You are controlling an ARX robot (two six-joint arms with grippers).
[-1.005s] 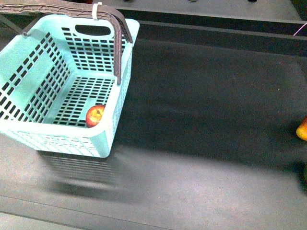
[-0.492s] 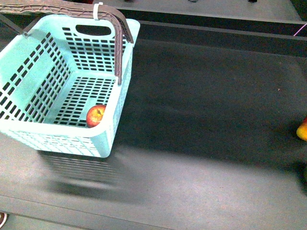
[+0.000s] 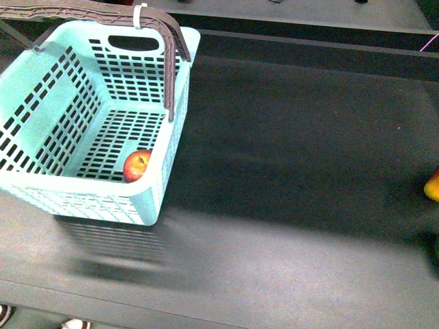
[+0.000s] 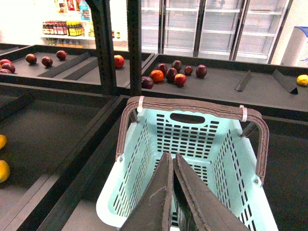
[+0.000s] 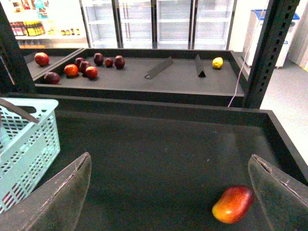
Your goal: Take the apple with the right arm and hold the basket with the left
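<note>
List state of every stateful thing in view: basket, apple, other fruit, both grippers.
basket: upright on the dark surface, handle raised, holds one apple.
apple: inside the basket, at its near right corner.
yellow-red fruit: loose on the surface, outside the basket.
left gripper: shut, empty, short of the basket.
right gripper: open, empty.

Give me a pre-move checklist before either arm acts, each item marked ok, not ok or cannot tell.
1. Apple inside the basket: ok.
2. Right gripper open and empty: ok.
3. Left gripper shut, short of the basket's near side, gripping nothing visible: not ok for holding.
4. Basket handle upright and unobstructed: ok.
5. Loose yellow-red fruit lies on the dark shelf between the right gripper's fingers, not the target: not ok.
6. Basket resting steady: cannot tell.
</note>
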